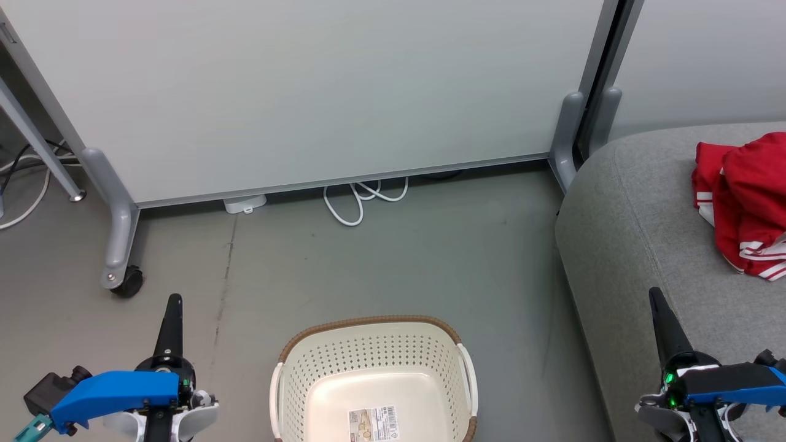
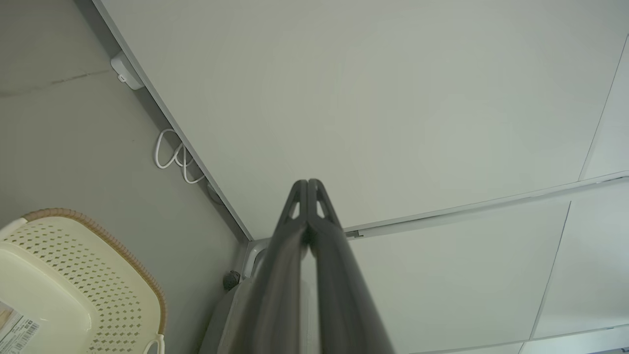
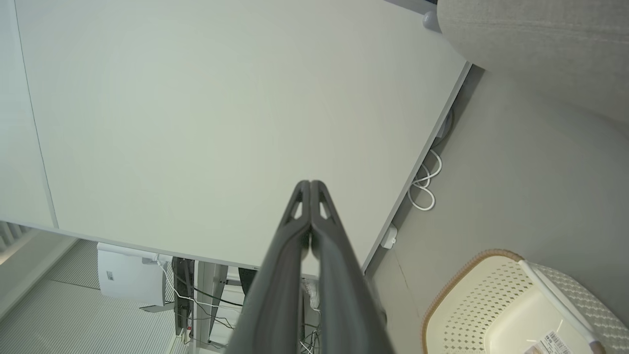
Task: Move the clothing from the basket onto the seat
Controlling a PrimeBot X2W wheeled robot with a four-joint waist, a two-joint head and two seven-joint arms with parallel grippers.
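The red clothing (image 1: 740,202) with white stripes lies bunched on the grey seat (image 1: 638,227) at the right edge of the head view. The cream basket (image 1: 374,353) with a brown rim stands on the floor at bottom centre, holding nothing but a label on its bottom; it shows too as the basket (image 2: 73,280) in the left wrist view and the basket (image 3: 491,295) in the right wrist view. My left gripper (image 1: 174,301) is shut at lower left, left of the basket. My right gripper (image 1: 654,293) is shut at lower right, over the seat's front edge. Both grippers (image 2: 307,183) (image 3: 310,183) hold nothing.
A white partition panel (image 1: 307,92) on grey castor legs (image 1: 120,245) stands behind the basket. A white cable loop (image 1: 359,199) lies on the floor under it. Grey floor (image 1: 430,258) spreads between panel, basket and seat.
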